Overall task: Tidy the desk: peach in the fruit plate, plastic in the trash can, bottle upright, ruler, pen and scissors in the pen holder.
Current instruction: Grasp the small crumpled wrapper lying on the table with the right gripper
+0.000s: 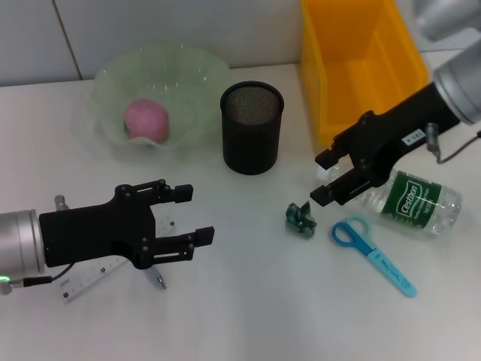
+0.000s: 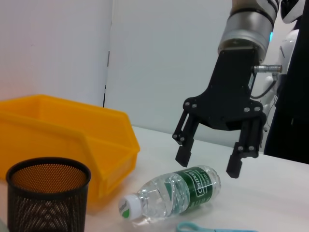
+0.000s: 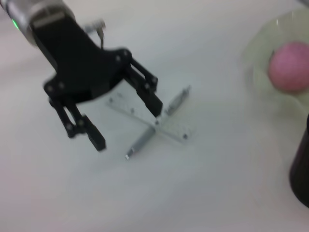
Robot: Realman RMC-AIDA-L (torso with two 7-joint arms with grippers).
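Pink, round, the peach (image 1: 146, 120) already sits in the pale green wavy-edged fruit plate (image 1: 197, 83). Beside the plate stands the black mesh pen holder (image 1: 252, 128), with the yellow plastic bin (image 1: 361, 68) behind it. The clear plastic bottle with a green label (image 1: 412, 201) lies on its side on the white table (image 1: 248, 301). Just above its cap end hangs the right gripper (image 1: 328, 177), fingers spread wide and holding nothing. Near the bottle lie the blue-handled scissors (image 1: 372, 254) and a crumpled green plastic scrap (image 1: 301, 216). The left gripper (image 1: 192, 214) hovers with jaws apart, empty, over the clear ruler (image 1: 94, 277) and silver pen (image 3: 154, 126), which lie crossed.
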